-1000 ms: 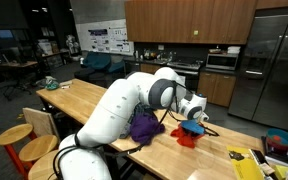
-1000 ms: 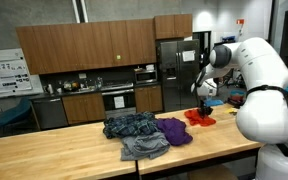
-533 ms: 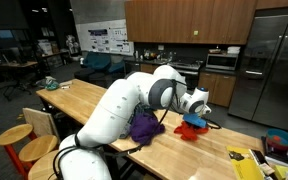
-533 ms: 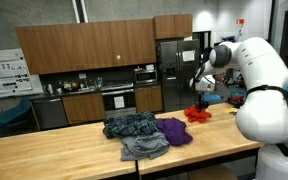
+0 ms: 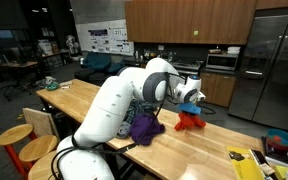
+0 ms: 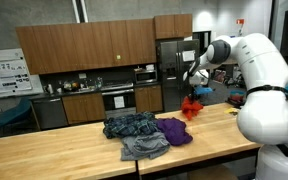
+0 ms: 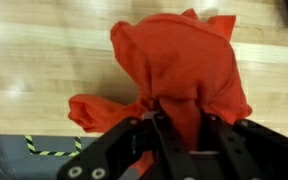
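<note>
Red crumpled cloth (image 7: 179, 70) hangs bunched from the fingers (image 7: 216, 136), which we see pinched nearly shut on its top fold. It dangles over the pale wooden surface (image 7: 44, 60), near one end and apart from a purple cloth (image 6: 174, 131) and a blue plaid garment (image 6: 132, 124). We cannot read the white wall posters (image 6: 1, 75); they are too small.

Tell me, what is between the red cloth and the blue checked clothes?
The purple cloth lies between the red cloth and the blue checked clothes, as an exterior view shows.
</note>
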